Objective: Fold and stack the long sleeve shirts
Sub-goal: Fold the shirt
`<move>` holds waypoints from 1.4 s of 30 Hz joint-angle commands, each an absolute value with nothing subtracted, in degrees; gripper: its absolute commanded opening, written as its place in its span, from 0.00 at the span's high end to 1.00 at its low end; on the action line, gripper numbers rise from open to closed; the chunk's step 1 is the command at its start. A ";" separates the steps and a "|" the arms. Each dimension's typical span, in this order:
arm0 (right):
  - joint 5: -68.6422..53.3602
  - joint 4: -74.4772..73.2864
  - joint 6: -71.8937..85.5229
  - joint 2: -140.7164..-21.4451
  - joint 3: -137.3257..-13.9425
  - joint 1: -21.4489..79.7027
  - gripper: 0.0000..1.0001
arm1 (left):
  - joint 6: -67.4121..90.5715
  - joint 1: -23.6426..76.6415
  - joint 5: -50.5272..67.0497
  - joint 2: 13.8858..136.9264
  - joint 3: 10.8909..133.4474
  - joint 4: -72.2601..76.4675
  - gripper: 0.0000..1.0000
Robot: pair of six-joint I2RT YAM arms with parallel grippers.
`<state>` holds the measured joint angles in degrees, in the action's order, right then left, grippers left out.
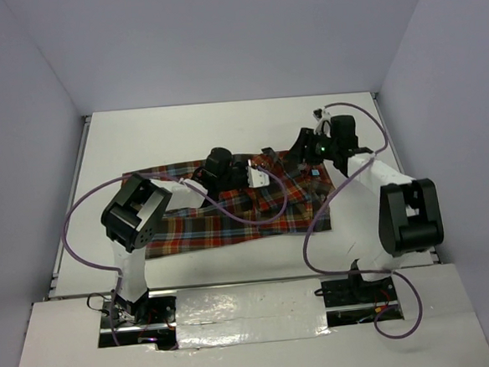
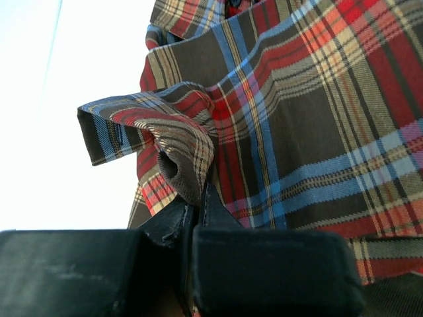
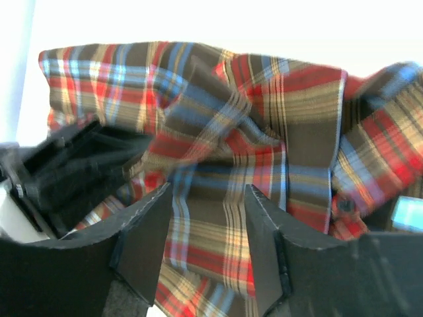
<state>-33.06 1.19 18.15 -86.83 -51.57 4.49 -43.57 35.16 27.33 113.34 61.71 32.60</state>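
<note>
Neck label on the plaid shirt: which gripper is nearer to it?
Right. The right gripper hovers open beside the label; the left gripper pinches the shirt further left.

Before you: a plaid shirt [image 1: 230, 220] of soft, matt woven flannel, a smooth white bench [image 1: 224, 130] with a faint sheen, and your left end effector [image 2: 197, 206] and right end effector [image 3: 208, 198] in matt, slightly grainy black plastic.

1. Shirt [image 1: 214, 228]: 1, plaid.
2. Arms: 2, namely left arm [image 1: 133, 215] and right arm [image 1: 408, 214].
3. Grippers: 2, namely left gripper [image 2: 195, 211] and right gripper [image 3: 208, 198]; two fingers each.
4. Table [image 1: 224, 126]: 1, white.
5. Purple cables: 2, namely left cable [image 1: 65, 234] and right cable [image 1: 305, 246].
</note>
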 commanded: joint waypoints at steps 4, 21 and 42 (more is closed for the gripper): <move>-32.87 -1.32 26.80 -93.86 -64.86 5.10 0.29 | -46.15 34.89 28.74 112.06 61.17 34.10 1.00; -28.66 -1.05 28.56 -97.65 -62.75 8.88 0.36 | -27.52 32.35 14.16 115.75 70.31 24.27 0.44; -13.10 -16.44 23.91 -88.59 -52.29 8.35 0.39 | -4.84 32.69 8.09 104.50 76.48 -10.37 0.01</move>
